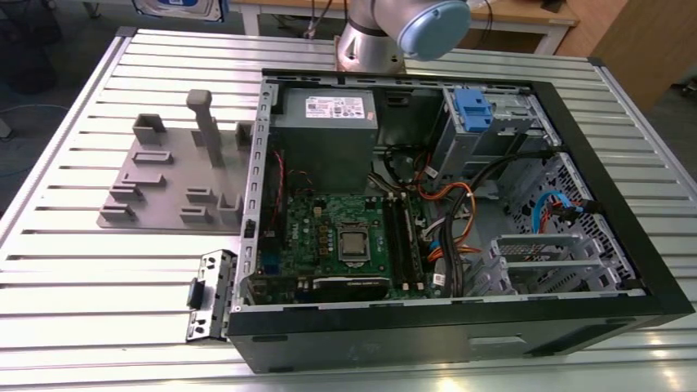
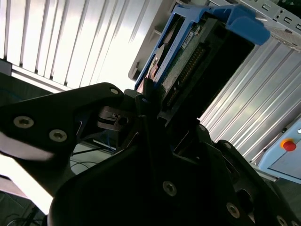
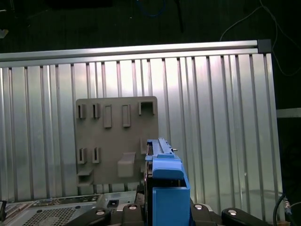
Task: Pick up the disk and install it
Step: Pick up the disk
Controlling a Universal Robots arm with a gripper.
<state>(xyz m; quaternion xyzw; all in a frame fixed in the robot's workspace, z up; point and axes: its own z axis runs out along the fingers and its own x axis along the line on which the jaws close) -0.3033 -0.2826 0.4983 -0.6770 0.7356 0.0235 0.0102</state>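
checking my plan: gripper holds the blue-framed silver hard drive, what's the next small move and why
Probably carry it toward the grey metal drive cage in the open black computer case: the gripper is shut on the blue-bracketed silver disk, which hangs over the grey slotted fixture plate, outside the case.

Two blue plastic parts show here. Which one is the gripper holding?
The blue bracket framing the disk, clamped in the gripper; the blue latch sits on the drive cage instead.
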